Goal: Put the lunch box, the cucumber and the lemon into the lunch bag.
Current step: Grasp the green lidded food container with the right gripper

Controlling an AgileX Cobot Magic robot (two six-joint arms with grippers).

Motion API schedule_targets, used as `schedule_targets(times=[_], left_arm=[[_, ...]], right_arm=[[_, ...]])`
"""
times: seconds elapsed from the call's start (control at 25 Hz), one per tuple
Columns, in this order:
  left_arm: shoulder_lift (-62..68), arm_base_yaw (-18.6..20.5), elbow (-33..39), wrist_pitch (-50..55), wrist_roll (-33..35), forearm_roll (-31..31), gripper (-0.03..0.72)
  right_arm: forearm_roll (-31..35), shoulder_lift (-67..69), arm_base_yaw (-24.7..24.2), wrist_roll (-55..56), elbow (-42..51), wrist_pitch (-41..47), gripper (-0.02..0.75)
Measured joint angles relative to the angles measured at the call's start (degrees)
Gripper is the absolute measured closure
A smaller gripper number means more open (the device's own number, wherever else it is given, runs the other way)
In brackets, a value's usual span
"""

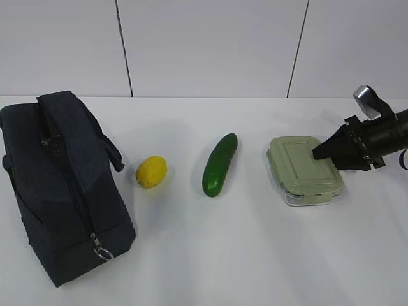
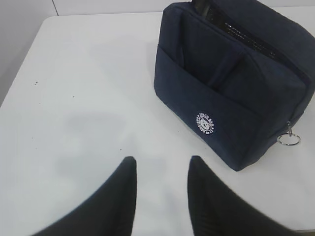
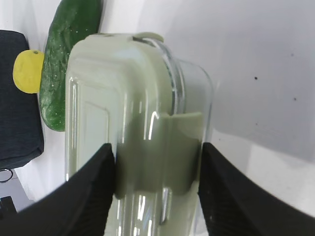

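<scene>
The lunch box (image 1: 303, 169), clear glass with a sage-green clip lid, lies on the table at the right. My right gripper (image 1: 317, 153) reaches in from the right, its tip over the box's right edge. In the right wrist view its jaws are wide apart, and the right gripper (image 3: 157, 147) has one finger at each side of the lid's side clip (image 3: 157, 152). The cucumber (image 1: 220, 164) and the lemon (image 1: 152, 171) lie left of the box. The navy lunch bag (image 1: 57, 185) stands at far left. My left gripper (image 2: 160, 160) is open and empty, short of the bag (image 2: 231, 83).
The bag's metal zipper ring (image 2: 288, 139) hangs at its near corner, with a white round logo (image 2: 205, 123) on the side. The white table (image 1: 255, 255) meets a white wall behind. The table's left edge (image 2: 24, 69) shows in the left wrist view.
</scene>
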Motion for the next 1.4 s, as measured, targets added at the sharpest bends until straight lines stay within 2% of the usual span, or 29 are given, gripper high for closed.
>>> schedule_targets(times=[0.4, 0.72, 1.4], left_arm=[[0.0, 0.0, 0.0, 0.0, 0.0, 0.0, 0.449], [0.0, 0.0, 0.0, 0.0, 0.0, 0.0, 0.449], [0.0, 0.0, 0.0, 0.0, 0.0, 0.0, 0.449]], right_arm=[[0.1, 0.0, 0.0, 0.0, 0.0, 0.0, 0.333], [1.5, 0.7, 0.0, -0.5, 0.0, 0.0, 0.266], [3.6, 1.1, 0.1, -1.3, 0.0, -0.2, 0.262]])
